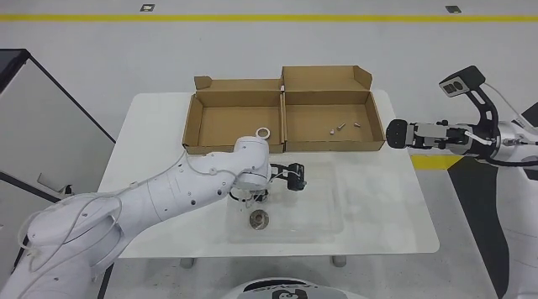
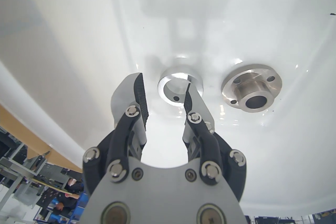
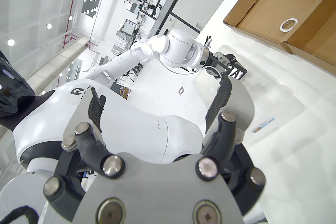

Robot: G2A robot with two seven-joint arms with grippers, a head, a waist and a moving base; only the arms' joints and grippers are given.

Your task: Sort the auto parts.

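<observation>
On the table (image 1: 387, 215), two cardboard boxes (image 1: 227, 123) are set behind a tray (image 1: 324, 207). In it a flanged hub (image 2: 252, 91) lies beside a metal ring (image 2: 181, 79), hidden from above by the left arm (image 1: 168, 194). The left gripper (image 2: 164, 82) is held open at the ring, the right gripper (image 3: 158, 88) open beside the boxes.

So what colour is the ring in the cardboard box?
The ring is white, clearest in right wrist view.

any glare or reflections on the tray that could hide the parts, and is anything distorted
Left wrist view: the glossy tray carries a lamp highlight and a grey reflection of the tool beyond the ring; ring and flanged bushing show plainly. Right wrist view: ceiling lamps glare; the table edge bows. Top view: even light, soft shadows.
</observation>
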